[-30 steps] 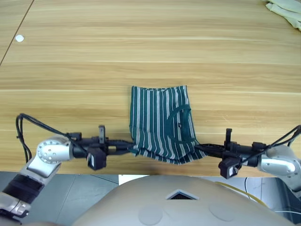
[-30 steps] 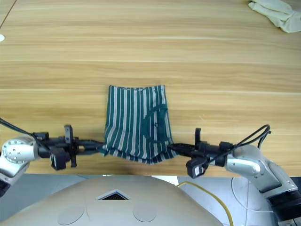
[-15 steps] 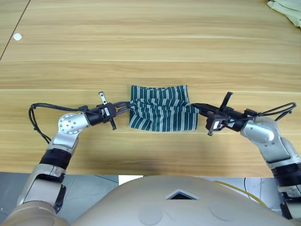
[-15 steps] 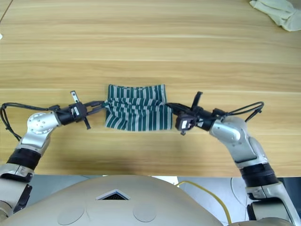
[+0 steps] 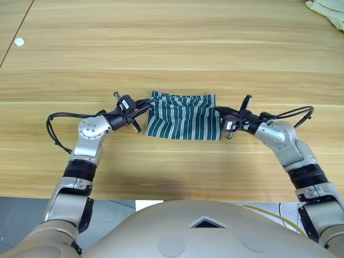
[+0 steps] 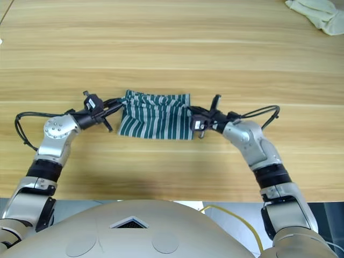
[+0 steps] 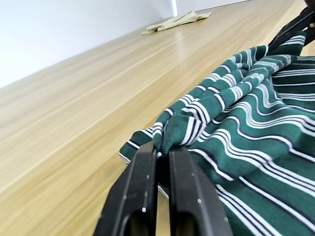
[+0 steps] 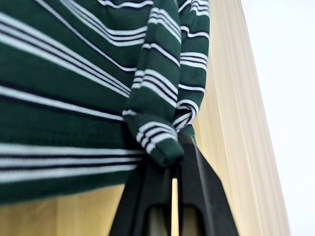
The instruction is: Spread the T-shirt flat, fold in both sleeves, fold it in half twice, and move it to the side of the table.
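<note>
Over the last second both arms carry the near edge of the dark green T-shirt with thin white stripes [image 5: 185,116] away from the robot and over itself. A second ago the cloth lay long, its near end just short of the desk's front edge. Half a second ago it was already doubled into a shorter band, and now the held corners sit up by the far edge. This looks like a half-fold being closed. Letting go, and moving the bundle to the side, are not yet done.

The left end effector [image 7: 157,164] is clamped on a bunched corner of the striped fabric at the shirt's left far corner, its two black fingers pressed close with cloth pinched between them. The right end effector [image 8: 172,169] is likewise clamped on a rolled fold of cloth at the right far corner.

The shirt rests on the pale wooden desk [image 5: 161,48], about midway between the arms and in the nearer half of the desk. It forms a wide, short rectangle with stripes running front to back. The far edge is rumpled and slightly raised where it is held, and the near edge lies flat and fairly straight. A crumpled pale cloth [image 5: 328,9] lies well apart at the far right corner.
</note>
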Tool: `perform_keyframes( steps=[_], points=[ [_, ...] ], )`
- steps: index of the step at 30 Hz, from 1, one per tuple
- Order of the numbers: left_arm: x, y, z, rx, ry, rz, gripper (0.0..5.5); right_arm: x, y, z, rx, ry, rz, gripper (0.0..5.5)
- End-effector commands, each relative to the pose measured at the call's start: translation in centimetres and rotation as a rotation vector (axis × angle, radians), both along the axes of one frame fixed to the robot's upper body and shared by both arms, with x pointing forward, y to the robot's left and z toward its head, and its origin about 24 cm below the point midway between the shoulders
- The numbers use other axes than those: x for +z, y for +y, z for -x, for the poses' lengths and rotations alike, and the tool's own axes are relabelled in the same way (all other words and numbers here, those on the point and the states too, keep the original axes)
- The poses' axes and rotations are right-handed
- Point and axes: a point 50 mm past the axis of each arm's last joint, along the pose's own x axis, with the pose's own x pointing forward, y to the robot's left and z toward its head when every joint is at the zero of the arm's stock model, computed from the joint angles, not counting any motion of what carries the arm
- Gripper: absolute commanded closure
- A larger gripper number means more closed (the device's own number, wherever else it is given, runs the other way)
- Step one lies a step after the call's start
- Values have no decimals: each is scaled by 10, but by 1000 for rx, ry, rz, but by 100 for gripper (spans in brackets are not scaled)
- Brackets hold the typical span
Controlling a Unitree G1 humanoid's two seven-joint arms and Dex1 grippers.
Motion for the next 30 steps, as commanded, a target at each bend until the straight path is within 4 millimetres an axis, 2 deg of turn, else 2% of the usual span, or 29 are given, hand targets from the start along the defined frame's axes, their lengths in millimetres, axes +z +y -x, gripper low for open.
perform_keyframes(
  steps=[1,6,15,16,17,23,27,30],
  points=[
    [1,2,-7,44,26,8,480,0,3,-8,-13,-3,-3,550],
    [-1,2,-15,91,84,8,379,-3,8,-12,-27,11,-24,550],
    [-15,1,-31,289,220,47,248,-9,10,-22,-116,74,-132,550],
    [-16,0,-34,311,234,65,233,-7,9,-27,-162,89,-177,550],
    [-16,0,-36,331,246,81,220,-6,8,-32,-199,102,-217,522],
    [-13,-7,-58,511,345,256,133,10,-5,-70,-454,258,-667,431],
    [-11,-8,-70,620,381,361,66,6,-19,-93,-645,424,-972,358],
    [-3,-3,-82,713,372,475,17,-2,-27,-100,-780,526,-1124,304]
  ],
)
